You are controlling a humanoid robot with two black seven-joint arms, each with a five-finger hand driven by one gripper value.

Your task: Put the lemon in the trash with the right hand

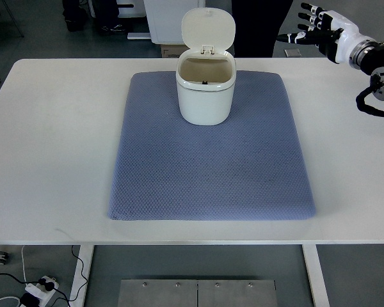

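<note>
We see a white table [51, 128] from above, and on it lies a blue-grey mat [211, 173] with a fine woven pattern. At the far part of the mat stands a small white bin [205, 96]. Its lid [208, 29] is flipped up at the back and stands almost upright, so we can look into the bin from above. The inside looks brownish and shadowed; one small dark spot sits at the front wall, but we cannot tell what it is.

The right hand [320, 29] is in the upper right corner, beyond the far edge of the table and well apart from the bin. Its arm comes in from the right edge. The fingers are spread and a little bent, with dark tips, and they hold nothing.

The lemon we cannot find anywhere on the table or the mat. If it is inside the bin, the view does not show it clearly.

Behind the table we see a grey floor and some dark-trousered legs of people. Below the near edge, a power strip [38, 288] with cables lies on the floor.
</note>
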